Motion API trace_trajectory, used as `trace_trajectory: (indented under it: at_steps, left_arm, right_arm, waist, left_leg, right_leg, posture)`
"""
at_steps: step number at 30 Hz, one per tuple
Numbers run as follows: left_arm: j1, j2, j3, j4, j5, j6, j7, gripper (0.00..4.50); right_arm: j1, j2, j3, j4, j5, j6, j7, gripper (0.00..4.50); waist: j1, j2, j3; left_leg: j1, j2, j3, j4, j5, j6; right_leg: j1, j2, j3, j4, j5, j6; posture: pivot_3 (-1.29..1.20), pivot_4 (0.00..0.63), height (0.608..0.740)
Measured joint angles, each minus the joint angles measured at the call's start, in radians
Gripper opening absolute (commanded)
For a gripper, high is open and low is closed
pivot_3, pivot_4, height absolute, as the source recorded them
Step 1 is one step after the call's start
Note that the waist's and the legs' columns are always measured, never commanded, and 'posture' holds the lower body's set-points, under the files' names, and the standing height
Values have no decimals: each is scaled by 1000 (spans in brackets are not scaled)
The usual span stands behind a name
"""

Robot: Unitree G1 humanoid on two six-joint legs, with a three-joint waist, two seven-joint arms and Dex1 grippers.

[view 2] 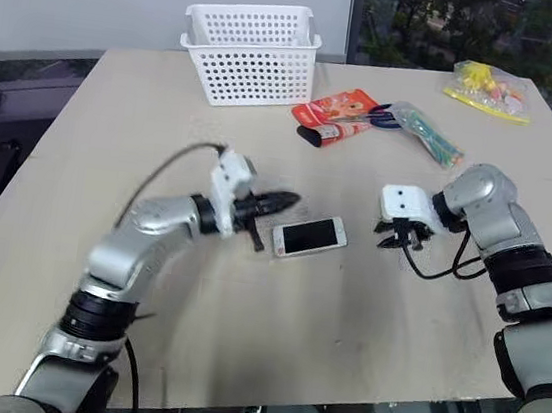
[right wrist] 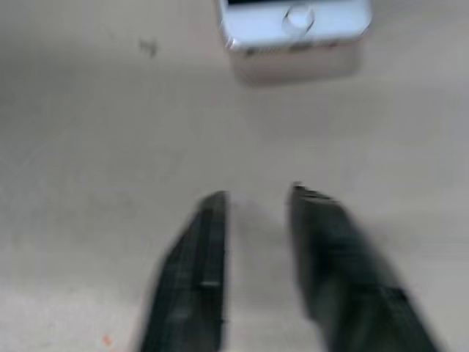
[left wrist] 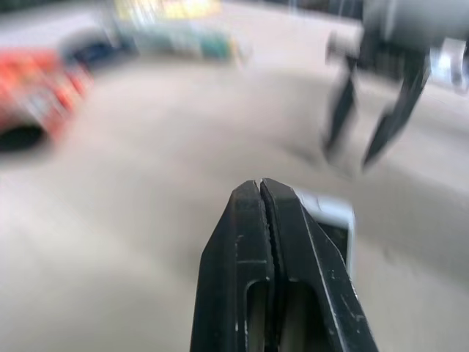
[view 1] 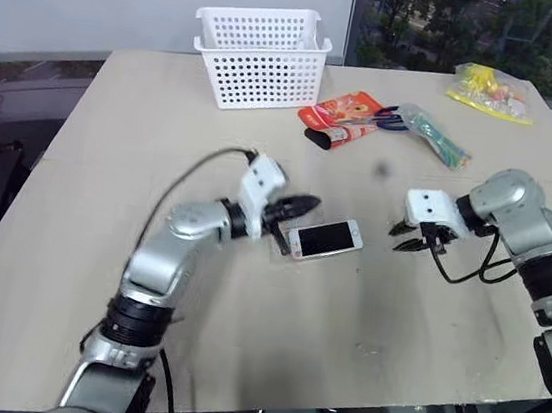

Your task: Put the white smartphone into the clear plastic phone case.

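Left claw [view 1: 301, 208] pinched shut, empty, tip just above the left end of the white phone [view 1: 324, 240] — phone flat on the table [view 1: 239, 343], centre frame. Right claw [view 1: 411, 238] fingers apart with a gap, holding nothing, right of phone. Clear case not discernible.
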Motion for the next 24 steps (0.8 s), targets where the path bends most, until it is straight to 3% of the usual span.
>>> trace_trajectory:
  at_steps: [2,4,5,8,15,17,24]
  left_arm:
    - [0,117,30,0,-8,116,-4,0]
    - [2,169,43,-5,-15,174,-14,0]
    - [32,248,25,-37,-19,208,-44,0]
    - [115,346,-46,-88,-19,255,-102,0]
    - [107,311,-202,-126,11,272,-96,0]
    - [35,278,-275,-72,78,223,-81,0]
    - [-56,232,-345,35,162,157,-95,0]
  right_arm:
    - [-3,10,5,4,-28,-5,-19,21]
    - [-4,14,13,14,-47,-14,-30,21]
    - [-11,32,21,24,-64,-23,-39,21]
    - [-22,51,29,42,-82,-25,-47,21]
    - [-40,132,35,39,-91,-15,-55,21]
    - [-33,160,40,-4,-90,19,-46,21]
    - [4,214,23,-69,-122,136,-118,21]
  waist:
    - [-10,0,1]
    - [-9,-1,1]
    - [-14,-1,1]
    - [-11,0,2]
    - [11,-3,3]
    - [27,-3,3]
    - [36,-2,2]
  left_leg:
    - [1,1,0,-1,0,0]
    - [1,1,-1,-1,0,0]
    - [1,1,0,-1,0,0]
    - [1,0,1,-2,0,0]
    - [0,-1,2,-1,0,-1]
    - [1,-3,1,-1,1,-2]
    - [5,-4,1,2,4,-5]
  right_leg:
    - [0,2,0,1,-3,1]
    - [0,2,-1,1,-3,1]
    - [-1,2,0,0,-4,0]
    - [-1,-1,1,0,-4,-2]
    - [0,-2,1,0,-3,-3]
    - [1,-2,1,0,-3,-3]
    - [5,-3,3,2,-4,-1]
  posture:
    - [0,150,740]
    - [0,150,740]
    - [0,150,740]
    - [0,150,740]
    - [0,150,740]
    - [0,150,740]
    - [0,150,740]
